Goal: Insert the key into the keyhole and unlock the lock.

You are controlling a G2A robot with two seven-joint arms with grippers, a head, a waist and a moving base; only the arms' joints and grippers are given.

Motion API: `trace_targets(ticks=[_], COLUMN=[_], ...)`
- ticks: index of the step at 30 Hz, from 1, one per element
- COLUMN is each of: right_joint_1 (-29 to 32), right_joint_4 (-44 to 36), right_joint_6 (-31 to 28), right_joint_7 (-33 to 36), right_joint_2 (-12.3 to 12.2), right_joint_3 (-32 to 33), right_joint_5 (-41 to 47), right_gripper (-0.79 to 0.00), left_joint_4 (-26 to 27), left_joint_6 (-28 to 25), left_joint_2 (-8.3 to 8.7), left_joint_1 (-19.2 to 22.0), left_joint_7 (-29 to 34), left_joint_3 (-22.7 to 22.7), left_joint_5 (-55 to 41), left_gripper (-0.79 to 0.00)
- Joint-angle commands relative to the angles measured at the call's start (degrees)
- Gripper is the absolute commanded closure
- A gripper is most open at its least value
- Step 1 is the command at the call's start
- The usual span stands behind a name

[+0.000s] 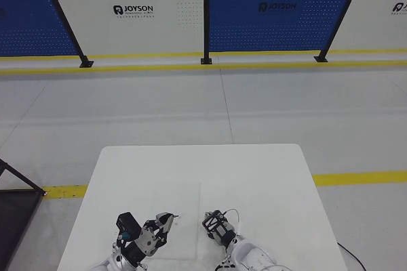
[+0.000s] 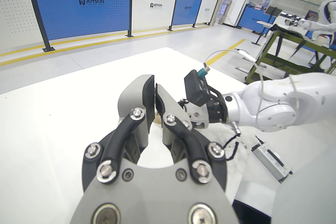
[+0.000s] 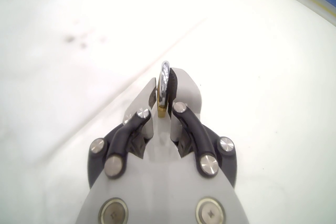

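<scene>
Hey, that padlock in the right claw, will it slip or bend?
Probably stiff: the padlock shows a brass body and shiny metal loop. Likely heavy for its size. The smooth loop might slip, though the right claw grips it with ribbed pads.

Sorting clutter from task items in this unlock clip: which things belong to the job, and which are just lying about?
Job: brass padlock, clamped in the right gripper; left gripper, shut, close beside it; white table.

Lying about: grey box near the right arm; green-framed cart; fence panels; black rack.
</scene>
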State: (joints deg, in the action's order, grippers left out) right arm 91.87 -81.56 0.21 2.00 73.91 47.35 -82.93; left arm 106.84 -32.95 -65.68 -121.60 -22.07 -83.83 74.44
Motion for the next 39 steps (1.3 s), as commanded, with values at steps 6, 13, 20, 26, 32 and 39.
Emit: trace_targets(ticks=[6, 13, 20, 26, 32, 39], right_joint_1=[1.3, 5.7, 5.9, 5.0, 4.9, 4.9], right_joint_4=[-4.4, -11.8, -11.7, -9.9, -9.9, -9.9], right_joint_6=[-3.1, -23.5, -40.6, -52.5, -53.1, -53.1], right_joint_7=[-3.7, -15.1, -20.0, -21.8, -21.7, -21.7], right_joint_2=[-0.7, -3.2, -3.9, -4.4, -4.4, -4.4], right_joint_3=[3.4, 13.2, 15.0, 15.7, 16.1, 16.1], right_joint_5=[3.6, 17.6, 28.6, 35.4, 35.5, 35.5], right_gripper=[0.000, 0.000, 0.000, 0.000, 0.000, 0.000], left_joint_4=[0.0, -1.0, -5.6, -10.8, -10.8, -10.8], left_joint_6=[0.0, -0.8, -9.8, -14.9, -14.9, -14.9], left_joint_2=[0.00, -0.29, -0.58, -1.25, -1.25, -1.25], left_joint_1=[0.0, 2.3, 6.4, 11.0, 11.0, 11.0], left_joint_7=[0.0, -2.0, -12.5, -17.1, -17.1, -17.1], left_joint_3=[0.0, 2.0, 6.0, 10.5, 10.5, 10.5], left_joint_5=[0.0, -5.1, -8.1, -12.4, -12.4, -12.4], left_gripper=[0.000, 0.000, 0.000, 0.000, 0.000, 0.000])
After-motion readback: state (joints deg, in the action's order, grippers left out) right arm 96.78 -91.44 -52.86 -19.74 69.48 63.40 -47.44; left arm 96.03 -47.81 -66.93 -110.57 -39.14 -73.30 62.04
